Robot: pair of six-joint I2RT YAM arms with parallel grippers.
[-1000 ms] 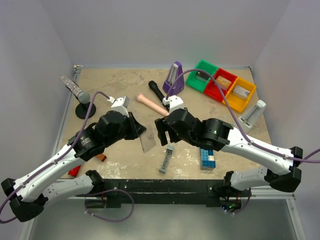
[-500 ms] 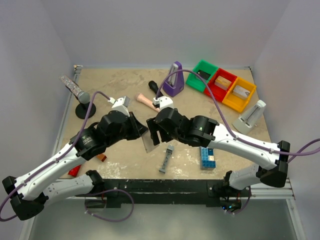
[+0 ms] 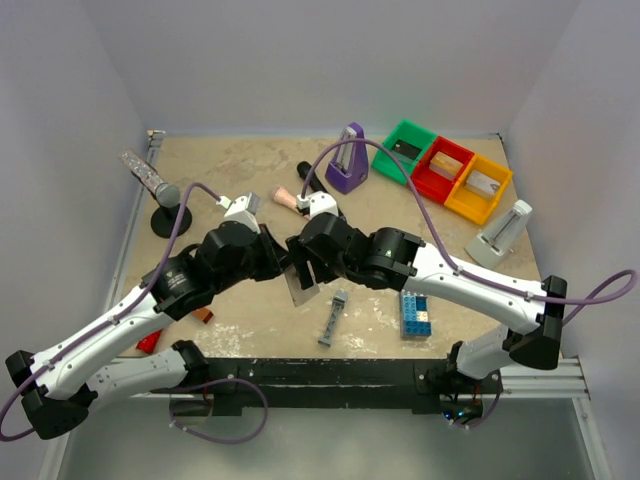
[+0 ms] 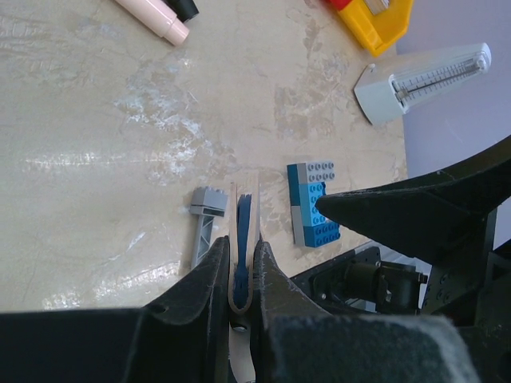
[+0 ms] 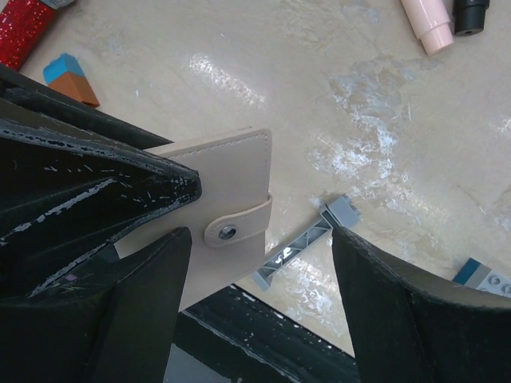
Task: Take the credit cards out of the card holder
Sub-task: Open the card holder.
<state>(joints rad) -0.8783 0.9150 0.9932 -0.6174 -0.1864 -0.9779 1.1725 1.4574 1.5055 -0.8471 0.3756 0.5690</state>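
Beige marbled tabletop lies under both my arms. Near its middle, my left claw (image 4: 240, 259) is clamped on one edge of the card holder (image 4: 242, 214) and holds it, as far as I can tell, up off the surface. My right wrist camera shows the holder's tan face, with the strap (image 5: 239, 226) snapped shut over it. A blue card edge shows between the holder's panels, so I judge the credit cards are inside. My right claw (image 5: 257, 236) is wide apart, one finger on each side of the strap, touching nothing. The step in hand seems to be to undo the snap. I should close only on the free end of the strap, not on the whole panel, then pull gently away from the face. Because the holder is gripped by one edge only, a hard pull could turn it or slip it out, so the left claw must hold firm.
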